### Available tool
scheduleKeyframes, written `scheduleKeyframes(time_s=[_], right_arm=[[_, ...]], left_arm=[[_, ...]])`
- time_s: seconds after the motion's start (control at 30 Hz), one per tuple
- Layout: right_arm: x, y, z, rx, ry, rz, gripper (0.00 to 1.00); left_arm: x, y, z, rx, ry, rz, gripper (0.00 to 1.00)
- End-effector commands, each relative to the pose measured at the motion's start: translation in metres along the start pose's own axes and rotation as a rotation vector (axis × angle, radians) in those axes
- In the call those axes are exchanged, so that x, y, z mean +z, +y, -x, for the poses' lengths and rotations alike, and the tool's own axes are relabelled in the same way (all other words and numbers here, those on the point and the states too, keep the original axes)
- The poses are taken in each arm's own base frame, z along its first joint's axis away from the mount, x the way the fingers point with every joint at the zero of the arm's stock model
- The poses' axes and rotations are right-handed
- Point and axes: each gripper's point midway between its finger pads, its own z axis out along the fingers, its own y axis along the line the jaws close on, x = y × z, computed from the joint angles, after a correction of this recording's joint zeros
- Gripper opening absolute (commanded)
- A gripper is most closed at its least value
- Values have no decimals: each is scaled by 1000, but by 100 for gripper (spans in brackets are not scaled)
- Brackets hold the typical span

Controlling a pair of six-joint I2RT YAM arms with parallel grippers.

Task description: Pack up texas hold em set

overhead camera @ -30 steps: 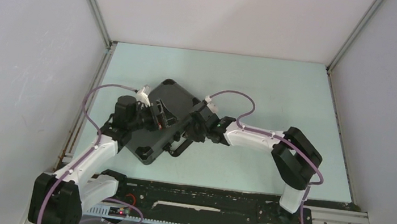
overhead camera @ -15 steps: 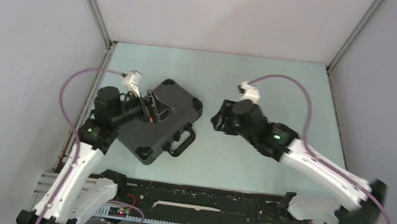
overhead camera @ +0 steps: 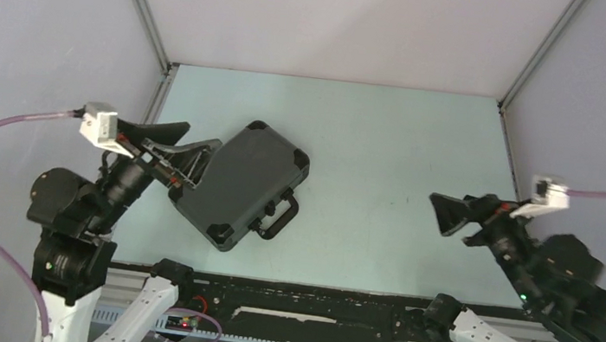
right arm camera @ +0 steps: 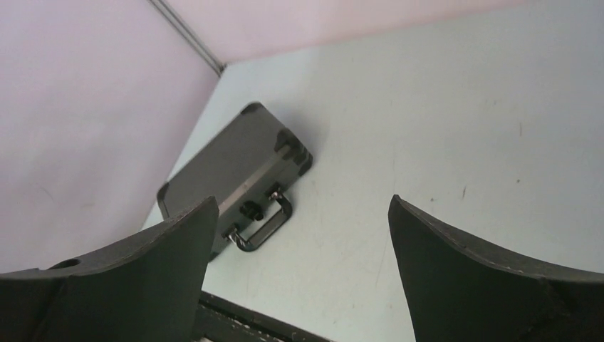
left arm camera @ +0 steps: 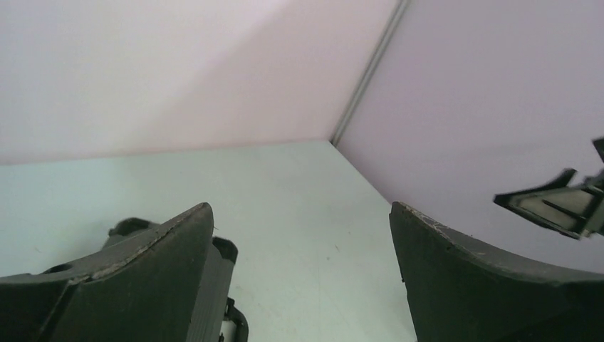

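Observation:
The texas hold em set shows only as its black briefcase [overhead camera: 239, 182], which lies shut and flat on the pale table, left of centre, with its handle [overhead camera: 281, 214] toward the near right. Whatever is inside is hidden. My left gripper [overhead camera: 203, 135] hangs open above the case's left edge, holding nothing; its wrist view catches a corner of the case [left arm camera: 225, 251] below the left finger. Far to the right of the case, my right gripper [overhead camera: 450, 220] is raised and open, with nothing in it. The right wrist view looks down on the briefcase [right arm camera: 235, 167] and its handle [right arm camera: 267, 221] from a distance.
Grey walls close in the table on the left, back and right. The black base rail [overhead camera: 309, 307] runs along the near edge and shows at the bottom of the right wrist view [right arm camera: 235, 324]. The right gripper [left arm camera: 555, 206] appears at the right edge of the left wrist view.
Both arms have pulled away from the briefcase: the left one up and to the left, the right one far to the right. The right gripper has opened. The case has stayed in place.

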Motion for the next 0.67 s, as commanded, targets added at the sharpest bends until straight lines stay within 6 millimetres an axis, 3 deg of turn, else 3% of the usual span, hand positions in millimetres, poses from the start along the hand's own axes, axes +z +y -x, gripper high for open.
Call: scheduleKeyframes(time_s=[0.0,0.13,0.27,0.63], right_arm=[[-29,-17,32,-31,-98,-17,100],[-45,-16,56,-30,-160,5,100],[-52,-14,72,-28,-205,18,100],[-49,-18,74,-35,-214,-19,100]], left_arm=[[-22,-2,36,50,-111,77,100],[-37,-10,66,70,-226,93,100],[-41,-19,81,64,-287,60,100],[-33,-20,71,26,-270,31,100]])
